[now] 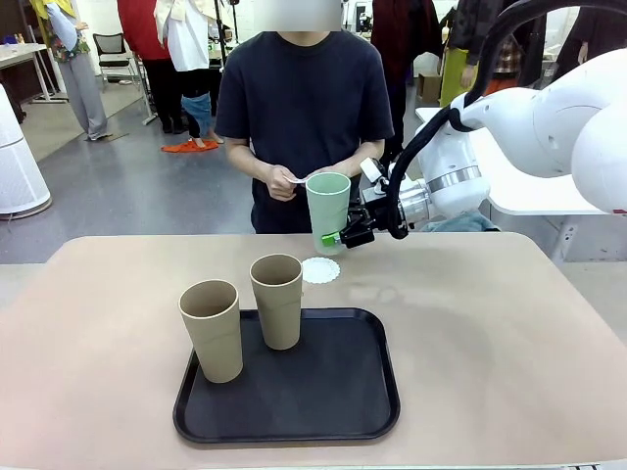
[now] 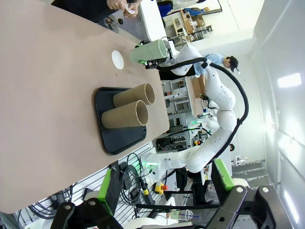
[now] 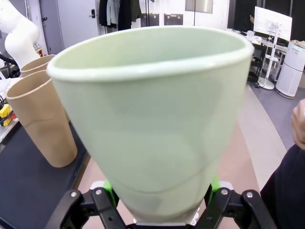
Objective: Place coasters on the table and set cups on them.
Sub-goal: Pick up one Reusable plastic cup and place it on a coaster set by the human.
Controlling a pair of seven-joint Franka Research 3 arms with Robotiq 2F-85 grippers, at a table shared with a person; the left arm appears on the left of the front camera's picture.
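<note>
Beige surface (image 1: pixel 490 323), busy room (image 1: pixel 118 186) behind
Right tool (image 1: pixel 345 235) clamped low on the matte mint cup (image 1: pixel 327 211), in the air near a lacy coaster (image 1: pixel 320 270); tan cups (image 1: pixel 213 328) on the tray (image 1: pixel 294 392). Left tool (image 2: pixel 164 181) gapes empty.

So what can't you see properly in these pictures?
- Front view: how many white lacy paper coasters the person's hand holds; too small.
- Right wrist view: the beige table under the pale mint green tapered cup; the cup hides it.
- Right wrist view: the right gripper fingertips; partly behind that cup.
</note>
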